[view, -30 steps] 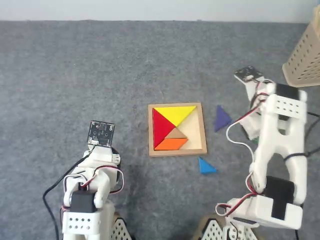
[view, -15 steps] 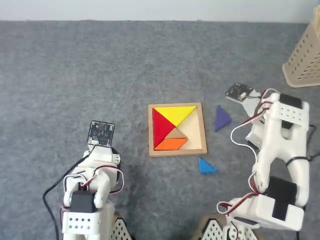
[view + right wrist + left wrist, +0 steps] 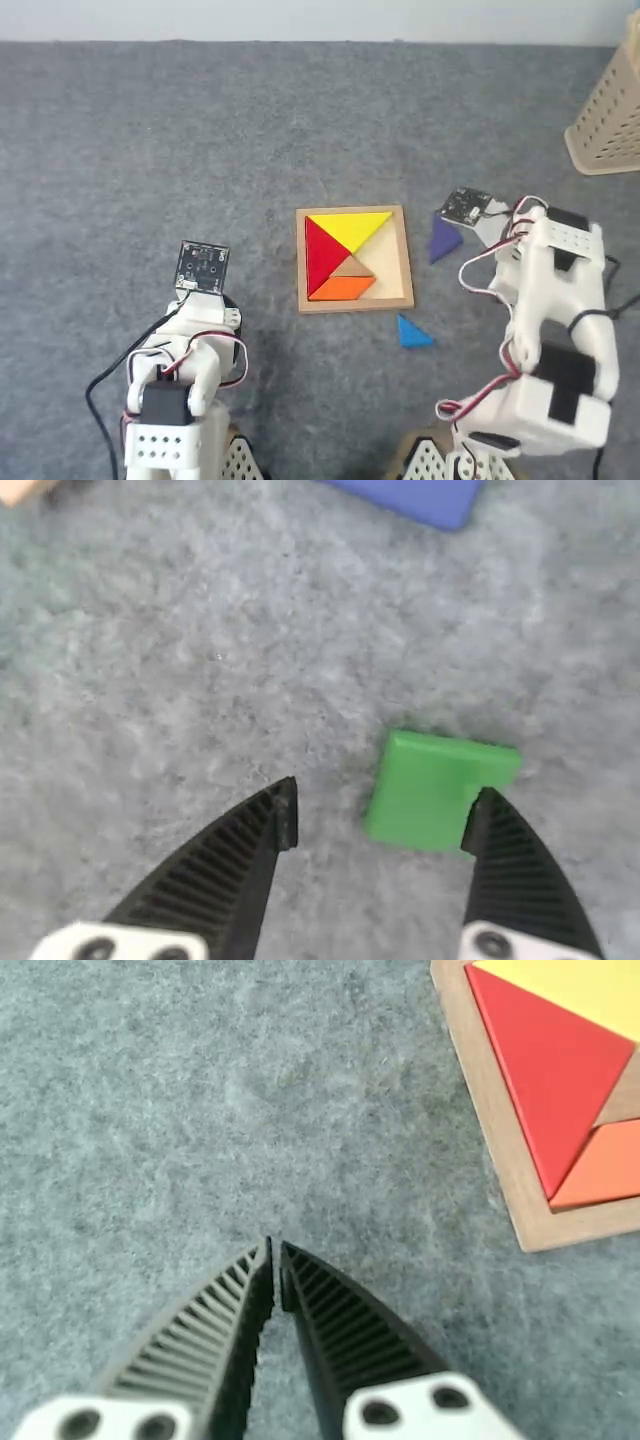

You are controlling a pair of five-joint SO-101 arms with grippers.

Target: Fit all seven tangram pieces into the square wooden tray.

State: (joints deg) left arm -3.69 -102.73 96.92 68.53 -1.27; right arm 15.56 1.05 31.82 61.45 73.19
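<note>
The square wooden tray (image 3: 356, 305) lies mid-table and holds a yellow triangle (image 3: 352, 229), a red triangle (image 3: 321, 255), an orange piece (image 3: 342, 288) and a small tan triangle (image 3: 350, 266). A purple triangle (image 3: 441, 243) lies right of the tray, a blue triangle (image 3: 412, 333) below its right corner. My right gripper (image 3: 385, 815) hangs open over the carpet, a green piece (image 3: 440, 790) lying between its fingers, close to one fingertip (image 3: 488, 820). The purple triangle (image 3: 410, 495) sits beyond it. My left gripper (image 3: 272, 1255) is shut and empty above carpet, left of the tray (image 3: 490, 1130).
A perforated beige container (image 3: 608, 110) stands at the far right edge. Grey carpet covers the table, with open room left of and behind the tray. The right arm's body (image 3: 555, 330) rises right of the blue triangle.
The right arm has swung left and nearer, its wrist board now over the purple triangle's edge. The left arm and all pieces have stayed still.
</note>
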